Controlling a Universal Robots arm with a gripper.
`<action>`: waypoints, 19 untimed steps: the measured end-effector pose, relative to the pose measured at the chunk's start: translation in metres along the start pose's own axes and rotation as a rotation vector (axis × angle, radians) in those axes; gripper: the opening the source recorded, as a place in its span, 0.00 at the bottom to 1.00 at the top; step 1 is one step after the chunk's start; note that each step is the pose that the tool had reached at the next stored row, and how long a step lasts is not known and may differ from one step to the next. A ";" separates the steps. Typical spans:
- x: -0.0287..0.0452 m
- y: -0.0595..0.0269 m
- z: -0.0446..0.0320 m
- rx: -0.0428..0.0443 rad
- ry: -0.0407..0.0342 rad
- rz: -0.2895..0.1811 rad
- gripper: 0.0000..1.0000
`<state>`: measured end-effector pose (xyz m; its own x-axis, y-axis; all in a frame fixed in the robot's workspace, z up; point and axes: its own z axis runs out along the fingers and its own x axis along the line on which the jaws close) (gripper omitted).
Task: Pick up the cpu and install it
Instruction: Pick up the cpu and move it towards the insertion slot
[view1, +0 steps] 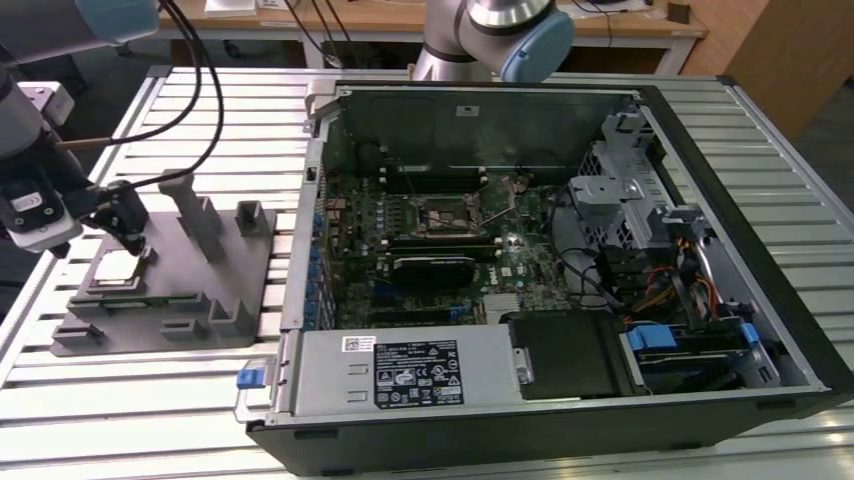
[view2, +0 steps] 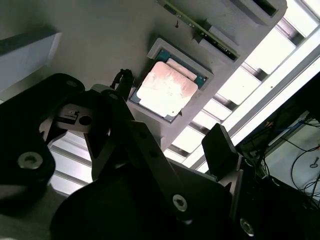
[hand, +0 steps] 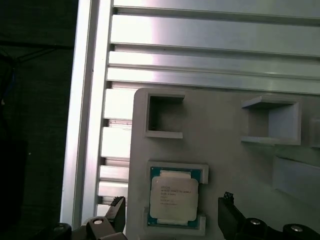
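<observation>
Pickup stage, seemingly. Hovered over cpu (view1: 118, 268), gripper (view1: 131, 238) spread wide; chip seated in grey holder (view1: 134, 338), lower left of exterior view. Called for level descent, even squeeze on chip edges.

The exterior view looks down from high and well back across the slatted table (view1: 200, 100), the open computer case (view1: 534, 430) central, the grey holder block (view1: 174, 300) at the exterior view's left. Both wrist views sit close over that block: the first wrist view faces almost straight down on the cpu (hand: 173, 198), the second wrist view slants past my jaws. All three share block and cpu.
</observation>
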<state>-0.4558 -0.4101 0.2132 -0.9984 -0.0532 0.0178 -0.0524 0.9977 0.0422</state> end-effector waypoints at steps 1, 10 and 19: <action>0.0000 0.0000 0.0004 0.0001 0.0001 0.000 0.82; -0.0001 -0.0001 0.0027 0.0000 -0.0001 0.000 0.82; -0.0002 -0.0003 0.0066 -0.0001 -0.0002 0.000 0.82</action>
<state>-0.4558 -0.4101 0.2066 -0.9984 -0.0532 0.0176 -0.0524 0.9977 0.0423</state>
